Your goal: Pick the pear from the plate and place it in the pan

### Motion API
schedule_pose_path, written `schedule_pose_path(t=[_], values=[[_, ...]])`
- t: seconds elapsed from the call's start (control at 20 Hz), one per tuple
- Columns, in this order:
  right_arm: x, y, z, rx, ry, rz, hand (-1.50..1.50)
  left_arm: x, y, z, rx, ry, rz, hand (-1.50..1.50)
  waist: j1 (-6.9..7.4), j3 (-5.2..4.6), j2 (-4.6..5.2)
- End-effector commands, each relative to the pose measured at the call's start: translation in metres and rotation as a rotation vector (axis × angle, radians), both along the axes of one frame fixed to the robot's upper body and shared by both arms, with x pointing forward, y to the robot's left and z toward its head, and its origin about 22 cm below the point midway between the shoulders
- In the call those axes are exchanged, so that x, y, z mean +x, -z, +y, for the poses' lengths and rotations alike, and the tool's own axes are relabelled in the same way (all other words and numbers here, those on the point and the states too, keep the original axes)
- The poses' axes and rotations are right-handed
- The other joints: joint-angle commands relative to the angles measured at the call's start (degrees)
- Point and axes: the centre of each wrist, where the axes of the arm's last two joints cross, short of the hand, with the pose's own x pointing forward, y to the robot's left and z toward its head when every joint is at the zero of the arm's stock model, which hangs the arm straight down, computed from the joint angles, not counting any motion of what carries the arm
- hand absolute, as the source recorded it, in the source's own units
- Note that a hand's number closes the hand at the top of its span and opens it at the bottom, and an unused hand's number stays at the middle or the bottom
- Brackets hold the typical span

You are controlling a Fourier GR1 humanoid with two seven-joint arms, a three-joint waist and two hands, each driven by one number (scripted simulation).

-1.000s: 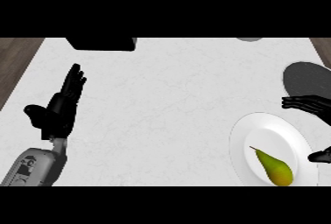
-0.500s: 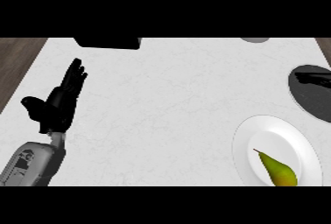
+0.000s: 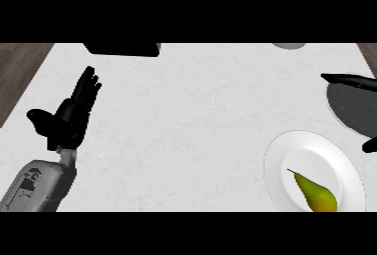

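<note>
A green-yellow pear [image 3: 316, 193] lies on the white plate [image 3: 288, 158] at the lower right of the counter, stem pointing up-left. Beyond the plate, at the right edge, the dark pan [image 3: 355, 108] is partly cut off. My right hand [image 3: 349, 79] shows only as a dark finger over the pan's far rim and a thumb tip at the right edge beside the plate. It looks spread open and holds nothing. It is not touching the pear. At the left, my left hand [image 3: 70, 112] rests open with its fingers up.
A black box-like object [image 3: 121, 48] sits at the counter's far edge, left of centre. A grey round thing [image 3: 289, 45] peeks in at the far edge, right of centre. The counter's left edge borders dark wood [image 3: 16, 74].
My right hand has moved up and to the right, from beside the plate to over the pan, mostly leaving the view. The left hand shifted slightly. The pear stays on the plate.
</note>
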Motion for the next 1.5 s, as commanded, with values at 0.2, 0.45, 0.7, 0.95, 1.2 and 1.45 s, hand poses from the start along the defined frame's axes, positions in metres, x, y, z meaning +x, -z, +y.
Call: schedule_pose_path(t=[0.2, 0.45, 0.7, 0.95, 1.2, 1.45], values=[[0.000, 0.030, 0.026, 0.118, -0.328, 0.210, -1.50, 0.007, -0.010, 0.007, 0.016, -0.023, -0.002, 0.00, -1.19, -0.02, -0.24], [-0.011, 0.039, 0.026, 0.004, -0.348, 0.210, -1.50, -0.006, 0.008, 0.009, -0.008, -0.025, 0.026, 0.00, -2.02, -0.12, -0.65], [-0.011, 0.039, 0.009, -0.043, -0.308, 0.227, -1.50, 0.001, -0.004, 0.002, 0.006, -0.047, -0.001, 0.00, -2.16, -0.13, -0.70], [0.011, 0.053, 0.022, -0.088, -0.262, 0.175, -1.50, -0.001, -0.006, 0.022, 0.007, -0.047, 0.013, 0.00, -1.71, -0.18, -0.54], [0.009, 0.073, 0.026, -0.162, -0.290, 0.226, -1.50, -0.001, -0.001, 0.015, 0.001, -0.029, 0.022, 0.00, -1.62, -0.17, -0.48], [-0.005, 0.102, 0.025, -0.190, -0.362, 0.257, -1.50, -0.007, -0.003, 0.026, 0.004, -0.026, 0.005, 0.00, -1.69, -0.17, -0.63]])
